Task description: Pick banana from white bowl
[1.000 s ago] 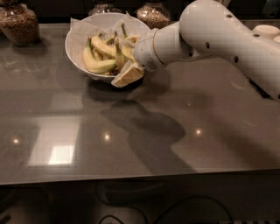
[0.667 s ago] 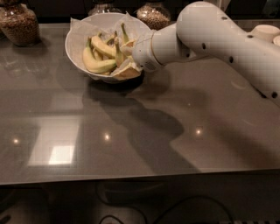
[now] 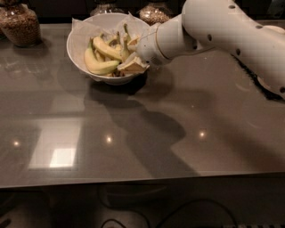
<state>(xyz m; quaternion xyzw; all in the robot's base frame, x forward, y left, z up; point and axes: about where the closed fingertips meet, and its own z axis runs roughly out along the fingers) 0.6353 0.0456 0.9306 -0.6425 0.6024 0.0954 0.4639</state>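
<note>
The white bowl (image 3: 82,33) stands at the back of the grey table, lined with crinkled white paper. Several yellow-green bananas (image 3: 101,67) lie in it. My gripper (image 3: 132,55) is at the bowl's right rim, reaching in from the right, right beside the bananas. The white arm (image 3: 222,31) stretches from the right edge of the view and hides the bowl's right side.
Glass jars of grains stand behind the bowl: one at the far left (image 3: 20,24) and one behind the arm (image 3: 153,13). The grey table (image 3: 142,133) runs to its front edge near the bottom. A dark object (image 3: 262,84) lies under the arm at right.
My gripper has closed at the bowl's right rim, beside the bananas. The banana nearest my gripper has shifted a little to the right; the bowl has not visibly shifted.
</note>
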